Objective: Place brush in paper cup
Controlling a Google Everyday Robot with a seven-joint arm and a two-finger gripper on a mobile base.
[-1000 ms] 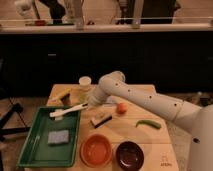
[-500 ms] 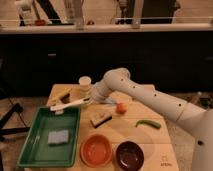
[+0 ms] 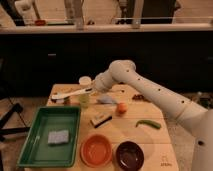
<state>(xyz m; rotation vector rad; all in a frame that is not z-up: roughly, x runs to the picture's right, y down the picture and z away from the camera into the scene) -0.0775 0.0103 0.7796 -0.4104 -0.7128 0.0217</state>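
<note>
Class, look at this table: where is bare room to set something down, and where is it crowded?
Bare: the table front right, between green vegetable and dark bowl; the tray around the sponge. Crowded: back left, where the gripper holds the brush by the paper cup and green cup.
</note>
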